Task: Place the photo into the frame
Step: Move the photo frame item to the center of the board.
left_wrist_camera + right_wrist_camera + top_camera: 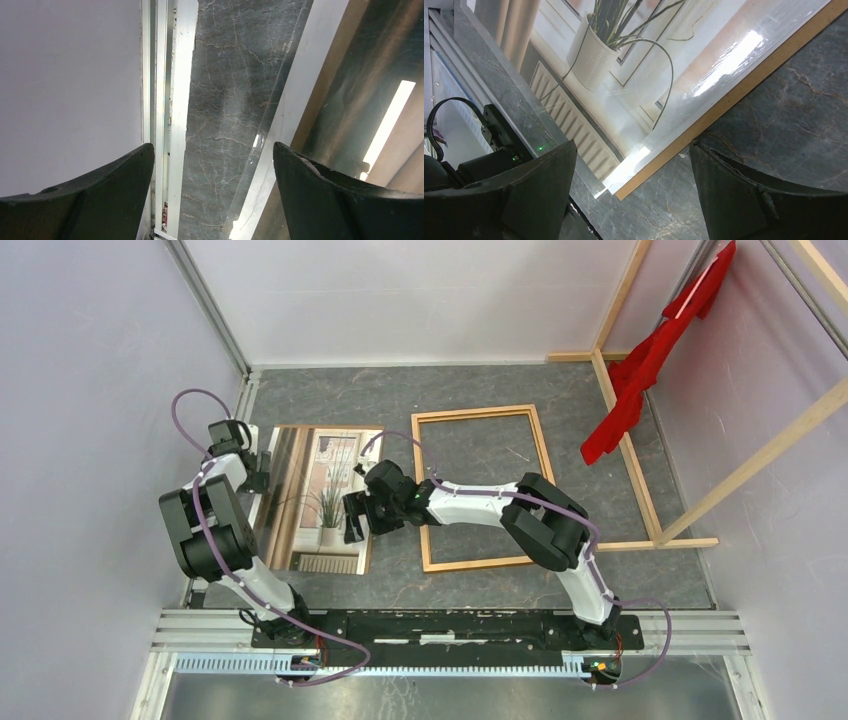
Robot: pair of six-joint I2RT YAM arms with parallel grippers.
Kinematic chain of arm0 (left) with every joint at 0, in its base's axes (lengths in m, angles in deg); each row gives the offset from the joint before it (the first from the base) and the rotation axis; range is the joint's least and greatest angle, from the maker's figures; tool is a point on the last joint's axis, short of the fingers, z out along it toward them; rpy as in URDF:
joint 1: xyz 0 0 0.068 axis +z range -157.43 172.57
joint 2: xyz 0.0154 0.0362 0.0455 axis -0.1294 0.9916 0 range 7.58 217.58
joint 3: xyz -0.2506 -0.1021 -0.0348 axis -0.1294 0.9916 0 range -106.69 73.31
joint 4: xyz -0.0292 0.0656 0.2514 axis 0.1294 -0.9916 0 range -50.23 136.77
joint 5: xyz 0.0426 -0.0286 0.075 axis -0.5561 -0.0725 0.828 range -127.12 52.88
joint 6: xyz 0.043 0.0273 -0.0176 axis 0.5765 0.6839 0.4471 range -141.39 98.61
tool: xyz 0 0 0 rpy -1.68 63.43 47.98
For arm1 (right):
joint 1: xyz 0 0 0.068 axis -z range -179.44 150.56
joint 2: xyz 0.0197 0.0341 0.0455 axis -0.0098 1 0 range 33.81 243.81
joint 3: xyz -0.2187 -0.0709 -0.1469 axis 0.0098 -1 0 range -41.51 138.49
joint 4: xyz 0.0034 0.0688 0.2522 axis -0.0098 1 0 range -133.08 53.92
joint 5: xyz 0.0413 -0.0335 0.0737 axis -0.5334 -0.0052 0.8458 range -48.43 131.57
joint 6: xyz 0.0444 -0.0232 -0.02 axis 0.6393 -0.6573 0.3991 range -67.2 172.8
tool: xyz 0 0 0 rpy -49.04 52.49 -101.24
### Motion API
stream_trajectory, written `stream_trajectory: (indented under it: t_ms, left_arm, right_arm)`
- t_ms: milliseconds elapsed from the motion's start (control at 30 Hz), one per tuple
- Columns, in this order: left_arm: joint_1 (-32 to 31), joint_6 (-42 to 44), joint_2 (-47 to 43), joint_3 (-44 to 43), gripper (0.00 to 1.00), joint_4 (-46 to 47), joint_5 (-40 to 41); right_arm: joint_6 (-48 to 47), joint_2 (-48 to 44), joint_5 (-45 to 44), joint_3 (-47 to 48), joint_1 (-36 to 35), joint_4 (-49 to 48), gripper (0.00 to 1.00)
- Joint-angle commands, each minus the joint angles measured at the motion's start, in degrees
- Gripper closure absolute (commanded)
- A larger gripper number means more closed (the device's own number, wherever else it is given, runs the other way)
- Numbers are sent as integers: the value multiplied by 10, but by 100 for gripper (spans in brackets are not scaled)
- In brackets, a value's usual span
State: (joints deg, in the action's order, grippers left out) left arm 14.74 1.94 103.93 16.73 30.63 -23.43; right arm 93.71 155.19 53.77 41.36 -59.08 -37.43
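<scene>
**Grey marbled table, both grippers open, frame empty**

Grey stone-patterned table (450, 390) carries everything. Nearest the arm bases, the right gripper (353, 518) hangs just over the right-hand edge of the photo (325, 495), close to its near corner. In the right wrist view its two black fingers (744, 190) stand wide apart with nothing between them. Below them lie the photo's white plant pot and radiator, and a thin brown backing board (724, 106) shows as a strip along the print's edge. Glare on the print suggests a glossy cover, though its limits are hard to trace from there.

The left gripper (212, 150) sits at the opposite, left side of the same stack, towards the far corner. Its jaws are also spread wide and grip nothing. Between them are bare table and the edge of a clear sheet (300, 100), with an aluminium rail (177, 100) running beside the white wall.

The photo lies flat, left of centre, just beside the frame (480, 412) but outside it. The frame lies flat on the table, bare table showing through its opening, and the right arm reaches across its middle.

Farthest back on the right, a red cloth (640, 370) hangs on pale wooden beams (648, 502).
</scene>
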Motion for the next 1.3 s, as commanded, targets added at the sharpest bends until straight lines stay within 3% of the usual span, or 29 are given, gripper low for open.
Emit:
stream_trajectory:
  t_ms: [0, 233, 733, 1267]
  left_arm:
    - [2, -22, -9, -31, 6, -11, -39]
    - [7, -18, -15, -78, 5, -51, -70]
    - [11, -24, 54, -39, 9, 68, 48]
    - [-24, -44, 36, 17, 11, 26, -53]
  right_arm:
    - [-2, -15, -5, 9, 23, 19, 10]
    - [-24, -16, -27, 43, 90, 38, 10]
    - [-21, 104, -36, 146, 130, 41, 11]
    - [32, 140, -31, 171, 142, -13, 12]
